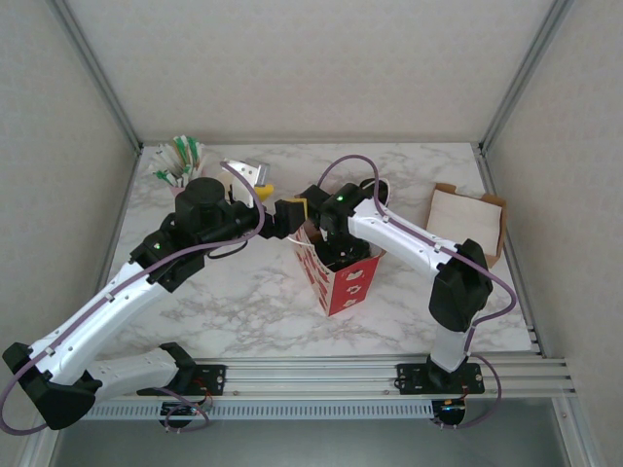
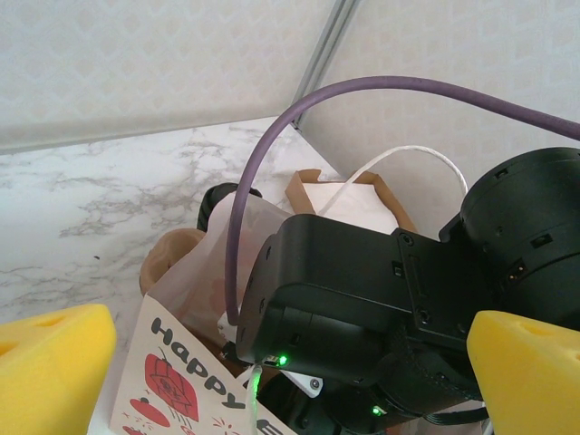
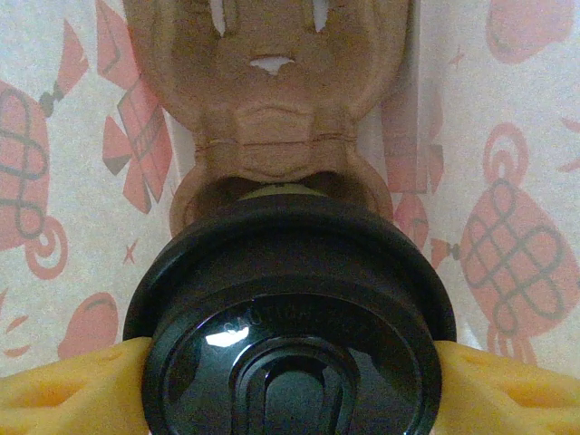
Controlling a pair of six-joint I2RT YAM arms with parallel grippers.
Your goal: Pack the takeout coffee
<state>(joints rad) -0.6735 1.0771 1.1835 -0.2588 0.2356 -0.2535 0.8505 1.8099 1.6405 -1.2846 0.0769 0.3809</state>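
Right wrist view, deep inside the paper bag (image 3: 72, 136): clamped between the yellow pads (image 3: 63, 394) of the right tool (image 3: 290, 399), the takeout coffee (image 3: 290, 299), pinched at the rim of its black lid on both sides. Just ahead of the tool, past the lid, a brown pulp cup carrier (image 3: 272, 109), with red-printed bag walls close on either side. From the top external camera, reaching down through the bag's mouth, wrist sunk between the walls. Over to the left tool (image 2: 290, 372): spread wide, holding nothing, hovering just beside the bag's rim with the right arm (image 2: 381, 299) between its pads. Now the handling, as a judgement: probably light, sloshy if filled, paper body soft enough to dent, plastic lid slick and only pressed on. Risky to trust the lid alone, since a tug could pop it off. Better taken lower, on the olive body peeking out beneath the rim, and squeezed gently. Best kept upright and eased toward the carrier ahead of the tool, without scraping the thin bag walls.
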